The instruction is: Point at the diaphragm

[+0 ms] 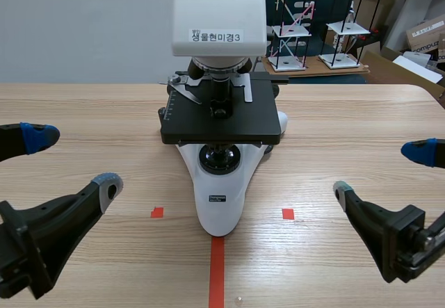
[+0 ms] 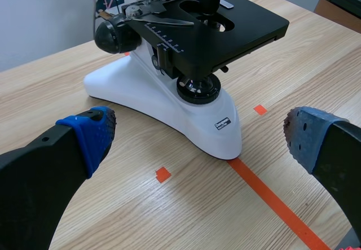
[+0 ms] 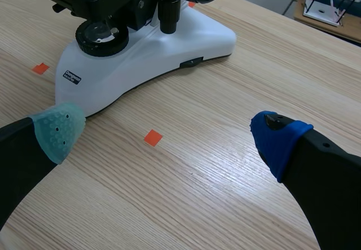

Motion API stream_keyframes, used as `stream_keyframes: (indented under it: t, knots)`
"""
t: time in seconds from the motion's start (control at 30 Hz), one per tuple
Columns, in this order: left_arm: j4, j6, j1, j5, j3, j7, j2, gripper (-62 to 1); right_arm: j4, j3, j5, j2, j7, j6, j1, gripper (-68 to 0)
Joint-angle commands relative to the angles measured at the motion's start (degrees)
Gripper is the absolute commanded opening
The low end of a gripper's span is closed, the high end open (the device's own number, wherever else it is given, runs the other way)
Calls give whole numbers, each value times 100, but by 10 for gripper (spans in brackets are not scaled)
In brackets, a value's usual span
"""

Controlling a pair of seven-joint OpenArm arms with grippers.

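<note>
The left gripper (image 1: pixel 73 162) and right gripper (image 1: pixel 381 172) gape empty near the bench's front corners, while the diaphragm (image 2: pixel 197 83), tucked under the microscope's (image 1: pixel 219 204) stage (image 1: pixel 243 120) mid-bench, looks rigid but delicate, best indicated at its rim without pressing.

Glossy white plastic microscope base (image 1: pixel 219 207), matt black stage (image 1: pixel 229 124), pale wood-grain table (image 1: pixel 341 162).

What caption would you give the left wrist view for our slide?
Open left gripper faces the white microscope and its black stage on a wooden table.
</note>
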Motion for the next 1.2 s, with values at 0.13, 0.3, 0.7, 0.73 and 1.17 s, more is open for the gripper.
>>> stream_keyframes:
  t: [0.13, 0.3, 0.7, 0.73, 1.17]
  knots:
    - [46, -7, -20, -52, -26, -105, 26, 14, 72, 66, 63, 74, 90, -20, 2, -20]
    - [46, -7, -20, -52, -26, -105, 26, 14, 72, 66, 63, 74, 87, -20, 2, -20]
    - [46, -7, -20, -52, -26, -103, 26, 14, 72, 66, 66, 74, 90, -20, 2, -20]
    - [46, -7, -20, -52, -26, -103, 26, 14, 72, 66, 66, 74, 90, -20, 2, -20]
    - [-592, 37, 35, -15, -26, -83, 26, -576, 72, 66, 63, 74, 87, -20, 2, -20]
